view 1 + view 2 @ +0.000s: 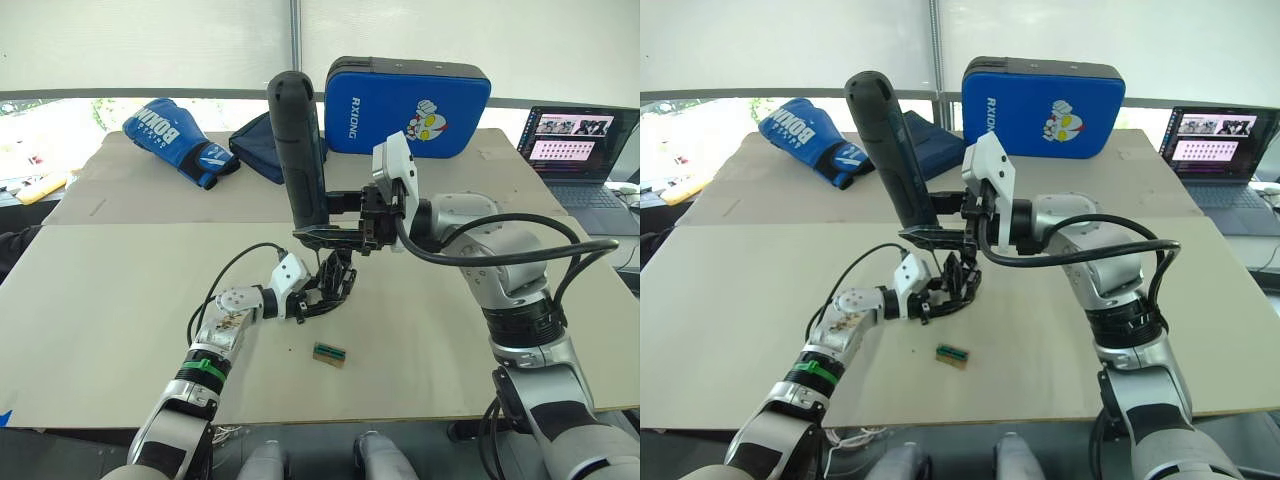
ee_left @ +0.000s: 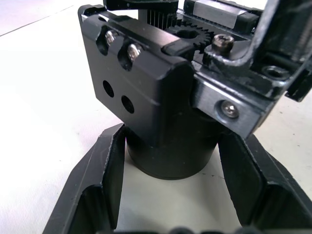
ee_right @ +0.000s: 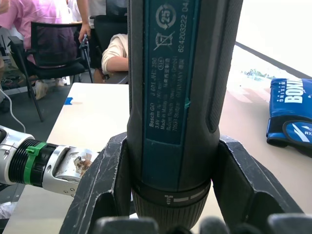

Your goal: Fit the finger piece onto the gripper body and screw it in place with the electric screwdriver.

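I have the right gripper [image 1: 335,222] clamped on the electric screwdriver [image 1: 298,150], both black fingers pressed against the barrel low down, near its collar. In the right wrist view the 2 fingers [image 3: 105,180] sit tight on either side of the dark casing [image 3: 178,87], with the printed label facing the camera. The tool stands nearly upright, its butt tilted a little toward 11 o'clock, and its lower end points down at the gripper body. I cannot make out the bit or whether it touches a screw.

My left gripper [image 1: 318,292] is closed on the gripper body [image 1: 335,280], which rests on the table [image 1: 100,300] just left of centre, directly beneath the screwdriver. The left wrist view shows my 2 fingers [image 2: 105,180] bracketing the round black base [image 2: 170,151]; they look to be touching it at both sides. Above the base I see a black block with 2 screw heads and 2 empty holes, a toothed gear and a metal bracket.

I cannot tell the finger piece apart from the linkage of the body, so I cannot say where it sits.

A small green-topped block [image 1: 329,353] lies on the table at 6 o'clock from the body, near but apart. At the far edge, around 12 o'clock, are a blue boxing glove [image 1: 180,138], a blue pad [image 1: 410,105] and a laptop [image 1: 580,150] at 2 o'clock.
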